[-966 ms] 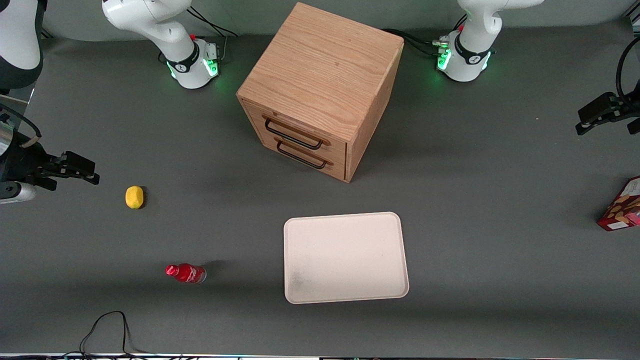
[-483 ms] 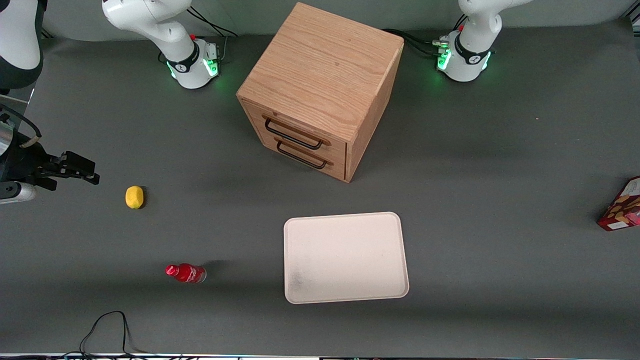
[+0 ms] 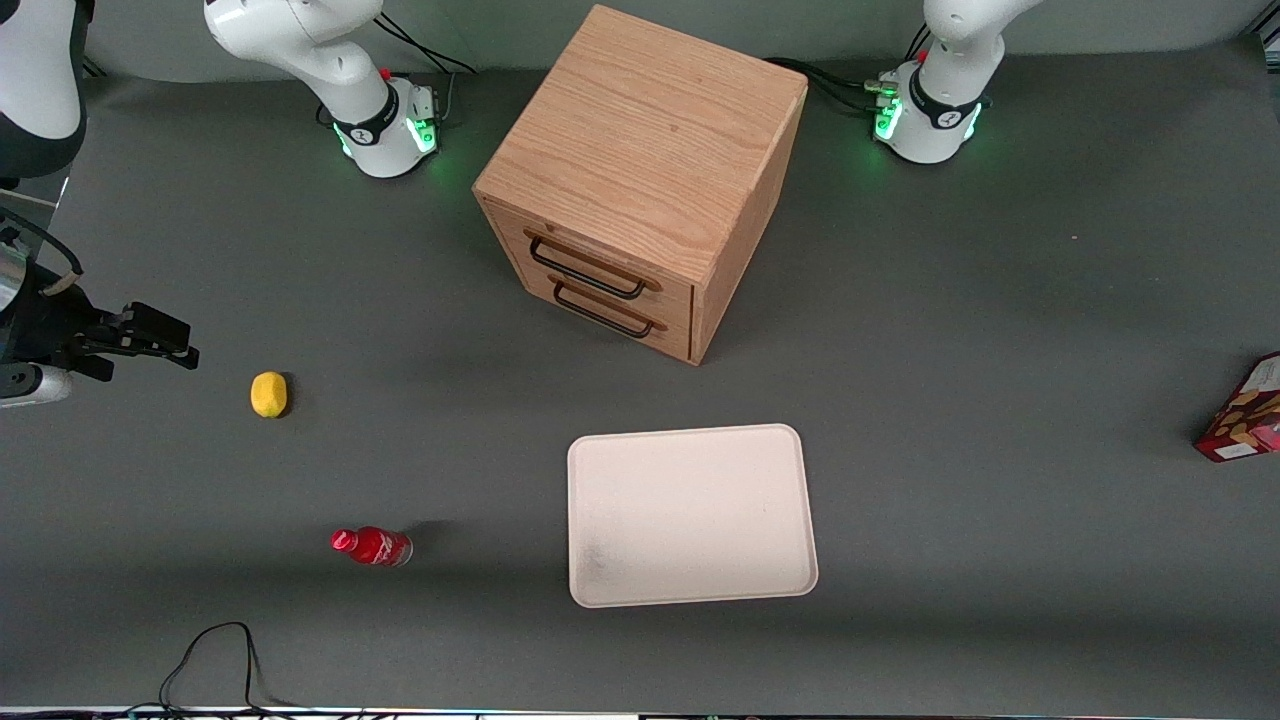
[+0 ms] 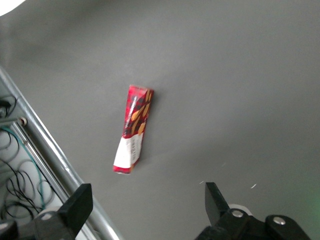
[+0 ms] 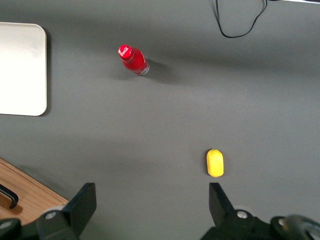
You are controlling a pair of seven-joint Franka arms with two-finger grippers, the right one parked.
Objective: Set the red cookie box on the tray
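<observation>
The red cookie box (image 3: 1243,412) lies flat on the grey table at the working arm's end, cut off by the edge of the front view. In the left wrist view the whole red cookie box (image 4: 134,128) shows, dark red with cookie pictures and a white label end. My gripper (image 4: 146,205) hovers high above the table beside it, open, with nothing between its fingers; it is outside the front view. The cream-white tray (image 3: 690,515) sits bare near the table's middle, nearer the front camera than the cabinet.
A wooden drawer cabinet (image 3: 640,180) stands farther from the camera than the tray. A yellow fruit (image 3: 268,394) and a small red bottle (image 3: 372,546) lie toward the parked arm's end. A metal rail (image 4: 45,150) and cables run along the table's edge close to the box.
The working arm's gripper, seen at the edge of the front view one second ago, has moved out of that view toward the box's end. Nothing else has moved.
</observation>
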